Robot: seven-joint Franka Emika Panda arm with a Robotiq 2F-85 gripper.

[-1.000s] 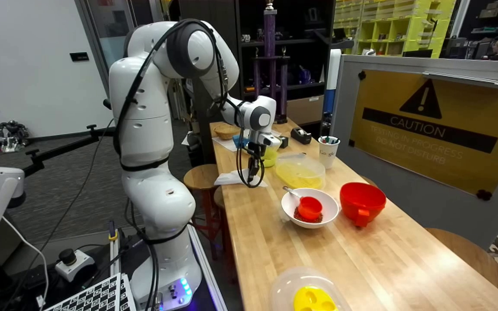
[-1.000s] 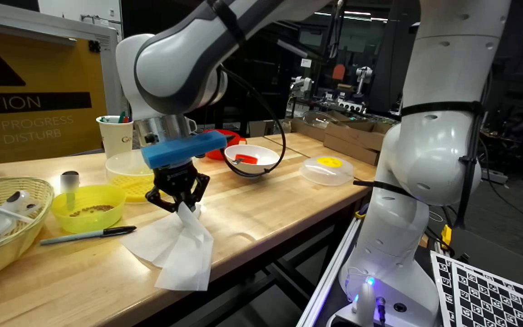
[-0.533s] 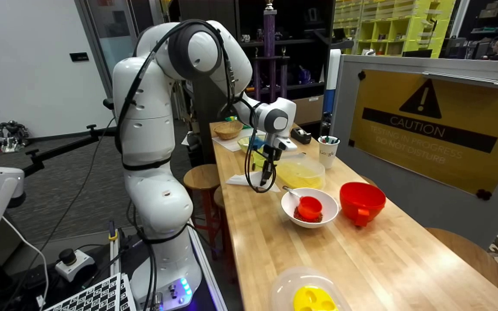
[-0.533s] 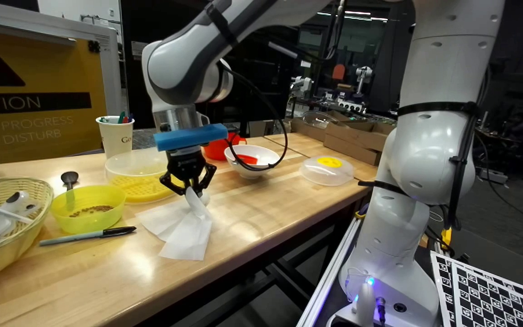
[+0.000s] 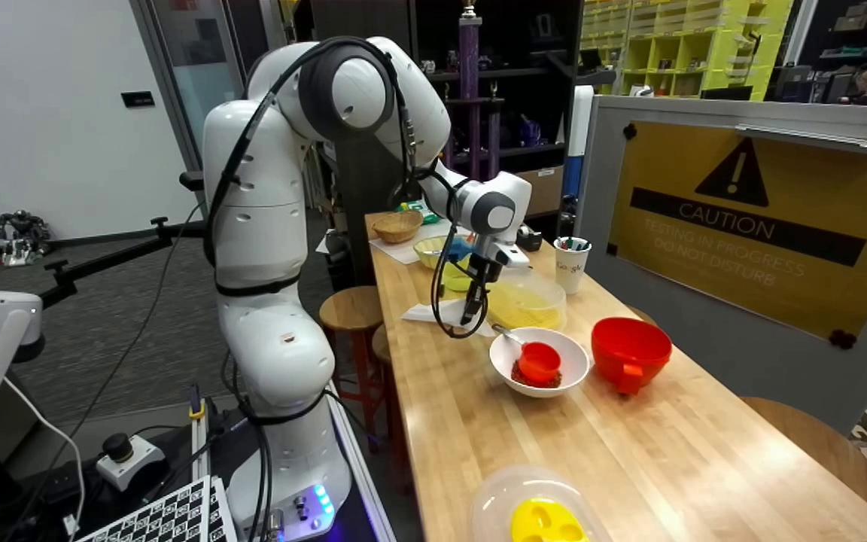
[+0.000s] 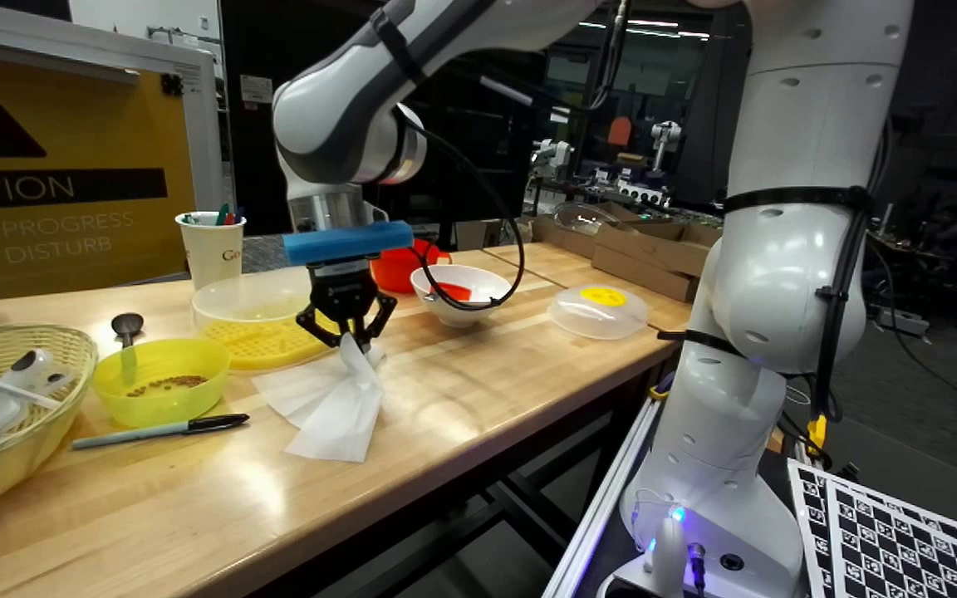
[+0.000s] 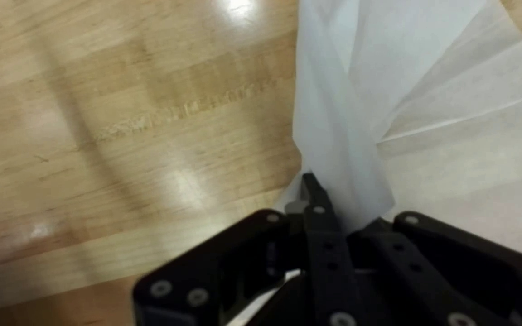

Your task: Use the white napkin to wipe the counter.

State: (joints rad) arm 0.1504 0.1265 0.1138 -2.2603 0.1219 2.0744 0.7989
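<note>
A white napkin [image 6: 331, 415] lies fanned out and creased on the wooden counter [image 6: 453, 399], with one bunched part rising into my gripper [image 6: 354, 339]. The napkin also shows in an exterior view [image 5: 424, 312] and fills the upper right of the wrist view [image 7: 406, 59]. My gripper is shut on the bunched part, with its fingertips low over the counter; it also shows in an exterior view [image 5: 468, 319] and in the wrist view [image 7: 333, 199]. The napkin covers part of the fingertips in the wrist view.
A clear and yellow tub [image 6: 267, 332] stands close behind the gripper. A white bowl [image 5: 505, 365] with a red cup [image 5: 539, 363] and a red bowl [image 5: 629, 346] stand nearby. A yellow bowl [image 6: 163, 394], a marker [image 6: 154, 432] and a wicker basket [image 6: 46, 448] lie beside the napkin.
My gripper has dragged the napkin across the counter, away from the edge nearest the robot's base and towards the clear and yellow tub. The grip on the napkin has stayed shut.
</note>
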